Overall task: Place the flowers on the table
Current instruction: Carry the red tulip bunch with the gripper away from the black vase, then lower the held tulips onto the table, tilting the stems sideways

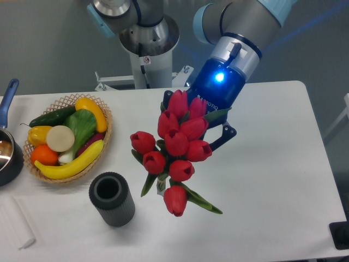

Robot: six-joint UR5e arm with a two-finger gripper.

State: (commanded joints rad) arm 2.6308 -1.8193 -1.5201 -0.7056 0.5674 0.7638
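This looks like a robotics lab dressed up as a kitchen. 1 arm [240,22] on a pedestal [148,60] bolted behind a white table [283,164], bare grey wall behind. The props are domestic: a basket [68,136] of probably plastic produce, a pot [8,150], a vase [112,199].

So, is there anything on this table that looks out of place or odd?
Only the flowers: they are not on the table or in the dark vase, but bunched at the gripper, heads toward the camera. The fruit basket looks tidy.
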